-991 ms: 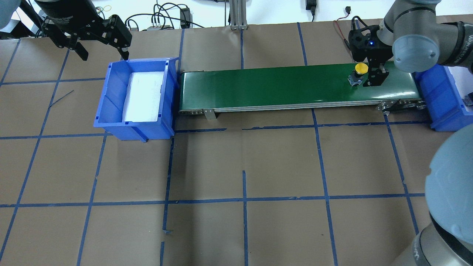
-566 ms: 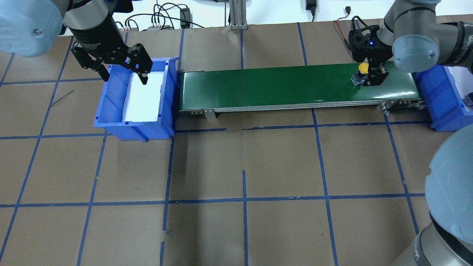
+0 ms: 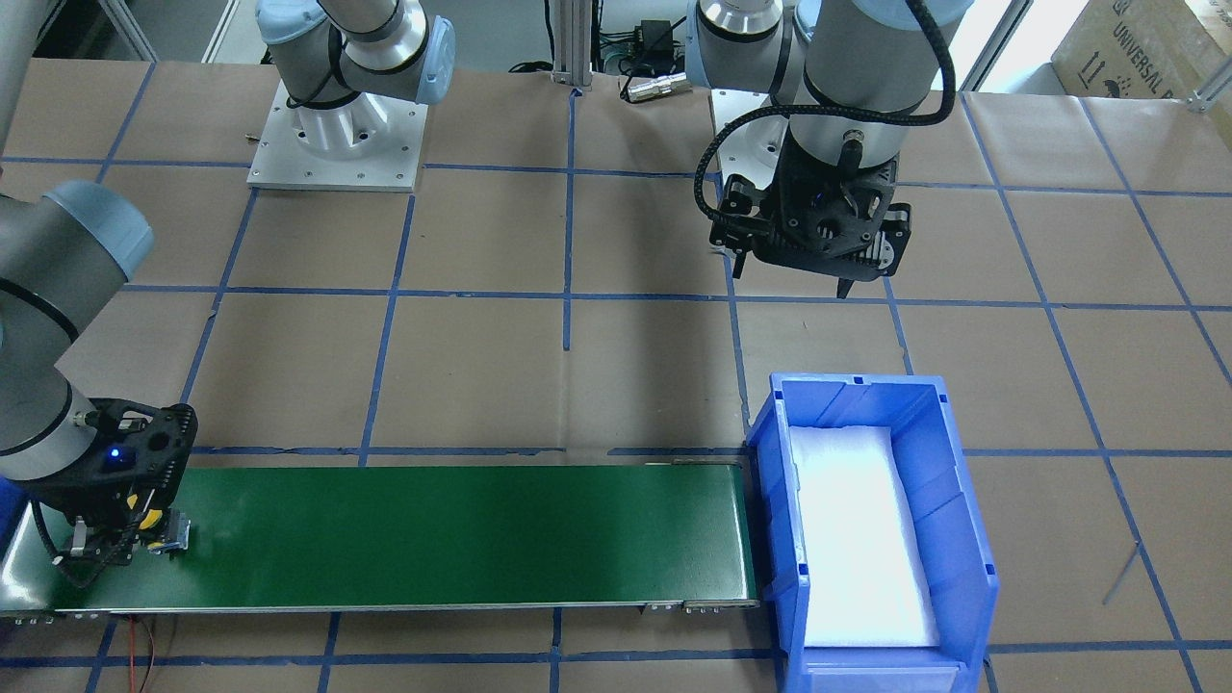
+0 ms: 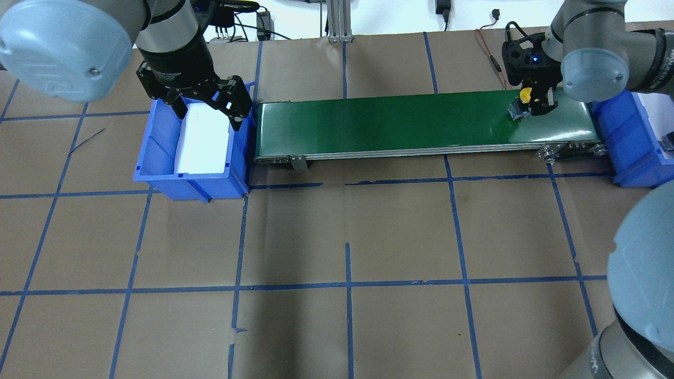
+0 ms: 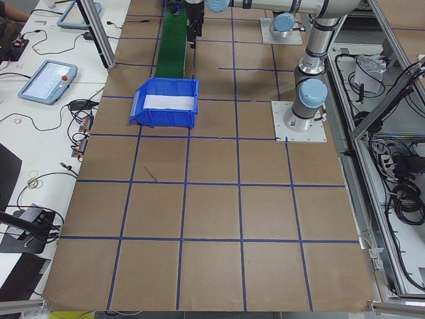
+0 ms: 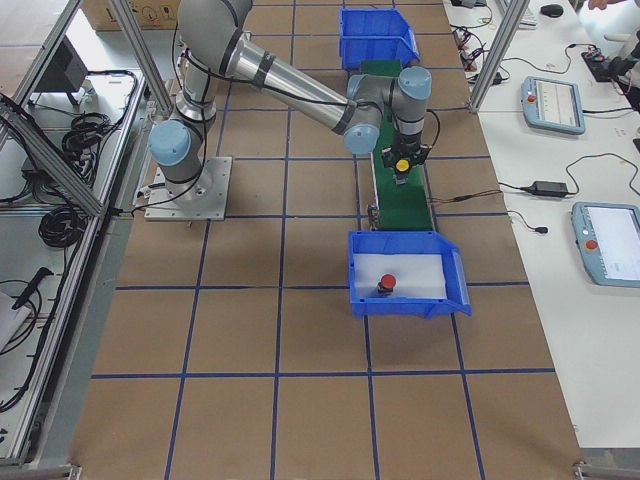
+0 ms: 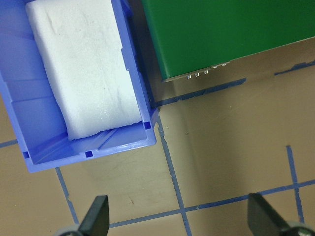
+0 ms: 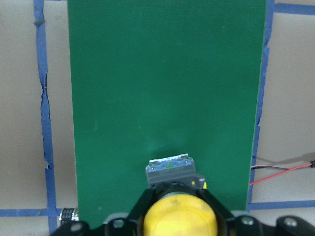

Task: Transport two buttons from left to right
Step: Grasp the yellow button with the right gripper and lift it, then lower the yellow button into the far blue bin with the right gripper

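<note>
Red button [image 6: 386, 285] lay delivered in blue bin [image 6: 405, 305], lower centre | right tool [image 4: 533, 105] pinched yellow button [image 4: 525, 95] on conveyor belt [image 4: 395, 118], upper right | left tool [image 4: 209, 117] spread, empty | one delivery apparently left

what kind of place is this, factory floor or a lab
Most likely a robotics lab test cell rather than a production floor: a paper-covered table marked into a blue tape grid, a short green conveyor beside a blue bin, and teach pendants lying on the side bench.
</note>
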### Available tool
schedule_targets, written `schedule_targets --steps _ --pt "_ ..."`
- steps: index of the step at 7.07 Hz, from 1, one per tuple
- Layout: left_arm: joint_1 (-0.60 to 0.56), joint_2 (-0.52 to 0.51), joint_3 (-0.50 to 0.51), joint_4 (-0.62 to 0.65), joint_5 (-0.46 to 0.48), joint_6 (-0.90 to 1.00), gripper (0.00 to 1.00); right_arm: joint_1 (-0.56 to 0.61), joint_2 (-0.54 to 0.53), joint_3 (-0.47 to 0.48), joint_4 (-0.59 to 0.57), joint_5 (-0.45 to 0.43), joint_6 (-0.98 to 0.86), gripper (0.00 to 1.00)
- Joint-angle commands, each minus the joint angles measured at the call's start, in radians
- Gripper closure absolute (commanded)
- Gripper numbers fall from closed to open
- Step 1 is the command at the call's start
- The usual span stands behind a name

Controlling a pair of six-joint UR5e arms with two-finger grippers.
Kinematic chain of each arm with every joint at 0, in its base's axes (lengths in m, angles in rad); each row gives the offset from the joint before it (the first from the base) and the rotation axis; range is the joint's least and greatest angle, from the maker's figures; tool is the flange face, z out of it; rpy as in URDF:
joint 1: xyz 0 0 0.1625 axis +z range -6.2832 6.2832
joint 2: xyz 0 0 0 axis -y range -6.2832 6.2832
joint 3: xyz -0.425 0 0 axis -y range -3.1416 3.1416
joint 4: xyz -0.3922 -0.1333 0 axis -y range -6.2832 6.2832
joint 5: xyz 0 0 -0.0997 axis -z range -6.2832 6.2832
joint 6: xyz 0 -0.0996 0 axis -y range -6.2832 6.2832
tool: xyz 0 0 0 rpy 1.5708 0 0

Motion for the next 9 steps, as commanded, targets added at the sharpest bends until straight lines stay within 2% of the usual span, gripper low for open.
schedule_targets --steps 1,3,5,6,9 --pt "0.052 0.017 -0.013 -0.004 0.005 0.003 0.0 -0.005 -0.011 -0.028 -0.004 -0.003 0.0 0.86" --pt "0.08 0.038 0.014 0.007 0.008 0.007 0.0 -0.079 -0.063 -0.05 0.0 -0.002 -0.038 0.86" --pt "0.08 0.034 -0.008 0.097 -0.001 0.042 0.0 -0.249 -0.097 -0.045 0.002 0.03 -0.048 0.86" --pt "0.079 0.037 -0.007 0.098 0.002 0.042 0.0 -0.32 -0.095 -0.048 0.002 0.066 -0.087 0.86" --pt "0.077 0.038 -0.018 0.096 0.005 0.039 0.0 -0.449 -0.074 -0.035 0.0 0.148 -0.338 0.87"
